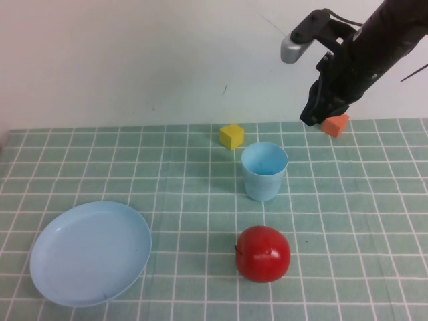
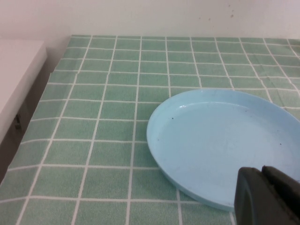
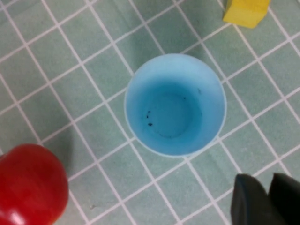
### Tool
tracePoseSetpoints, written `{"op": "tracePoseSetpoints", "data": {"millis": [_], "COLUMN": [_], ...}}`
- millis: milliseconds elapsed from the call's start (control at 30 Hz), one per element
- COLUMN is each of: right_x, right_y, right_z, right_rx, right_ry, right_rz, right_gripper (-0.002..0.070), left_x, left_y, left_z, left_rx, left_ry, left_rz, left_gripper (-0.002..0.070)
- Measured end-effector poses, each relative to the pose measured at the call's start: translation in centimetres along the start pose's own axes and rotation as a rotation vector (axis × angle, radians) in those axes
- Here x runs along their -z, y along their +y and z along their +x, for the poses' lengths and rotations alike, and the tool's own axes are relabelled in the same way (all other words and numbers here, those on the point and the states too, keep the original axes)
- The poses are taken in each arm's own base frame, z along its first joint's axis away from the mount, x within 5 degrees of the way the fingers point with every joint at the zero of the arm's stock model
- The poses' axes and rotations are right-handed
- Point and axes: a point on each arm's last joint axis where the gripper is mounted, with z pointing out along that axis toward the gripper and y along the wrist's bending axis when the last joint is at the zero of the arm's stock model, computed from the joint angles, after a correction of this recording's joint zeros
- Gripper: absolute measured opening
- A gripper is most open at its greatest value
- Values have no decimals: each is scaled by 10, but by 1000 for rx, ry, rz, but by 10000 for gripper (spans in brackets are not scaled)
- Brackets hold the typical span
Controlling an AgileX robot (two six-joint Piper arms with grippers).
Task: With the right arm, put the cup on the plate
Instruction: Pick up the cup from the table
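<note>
The cup (image 1: 264,172) stands upright, empty (dark specks inside); plate (image 1: 91,253) bare. Right gripper (image 3: 268,199) hovers above, fingers nearly together; left gripper (image 2: 268,197) pressed together.

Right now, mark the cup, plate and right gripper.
cup (image 1: 263,175): high view, front wall.
plate (image 1: 90,254): high view, bare middle.
right gripper (image 1: 311,115): high view, fingertips, raised beyond the cup.

The cup (image 1: 264,172) stands mid-table; the plate (image 1: 90,253) lies front-left; an apple (image 1: 263,253) sits before the cup.
</note>
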Motion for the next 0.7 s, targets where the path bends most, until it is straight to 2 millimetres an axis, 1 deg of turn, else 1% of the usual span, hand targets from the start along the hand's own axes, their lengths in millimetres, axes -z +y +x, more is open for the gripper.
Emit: {"op": "tracePoseSetpoints", "data": {"millis": [33, 133, 200, 267, 333, 400, 500, 700], "right_x": [-1, -3, -8, -13, -20, -26, -29, -33], "right_y": [0, 2, 4, 4, 3, 1, 0, -6], "right_z": [0, 0, 1, 3, 6, 8, 9, 2], "right_rx": [-4, -39, -57, -65, -74, -75, -79, -115], "right_ry": [-2, 0, 16, 36, 56, 73, 79, 3], "right_rz": [-6, -43, -73, -94, -110, -113, -107, -52], "right_gripper": [85, 218, 326, 408, 463, 485, 496, 499], "left_x": [0, 0, 0, 0, 0, 0, 0, 0], "left_y": [0, 0, 0, 0, 0, 0, 0, 0], "left_z": [0, 0, 0, 0, 0, 0, 0, 0], "left_rx": [0, 0, 0, 0, 0, 0, 0, 0], "left_ry": [0, 0, 0, 0, 0, 0, 0, 0], "left_rz": [0, 0, 0, 0, 0, 0, 0, 0], "left_gripper": [-4, -4, -4, -4, -4, -4, -4, -3]}}
